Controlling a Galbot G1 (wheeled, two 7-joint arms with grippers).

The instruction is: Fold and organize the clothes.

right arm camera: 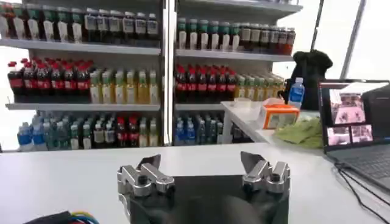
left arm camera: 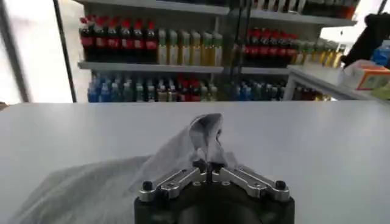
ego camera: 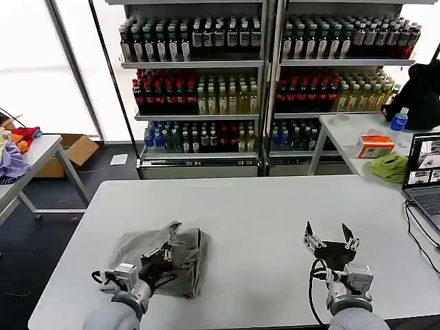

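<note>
The left end effector (ego camera: 163, 258) is pinching a raised fold of the grey shirt (ego camera: 180, 256) on the surface (ego camera: 261, 206); the right end effector (ego camera: 331, 238) is hovering released, well apart.

The shirt (ego camera: 165, 258) sat bunched on the table's (ego camera: 261, 206) near left part, with the left gripper (ego camera: 159, 262) on it. Right gripper (ego camera: 330, 240) hovered over the near right, laptop (ego camera: 426, 182) at the right edge, shelves of bottles (ego camera: 227, 82) behind.
</note>
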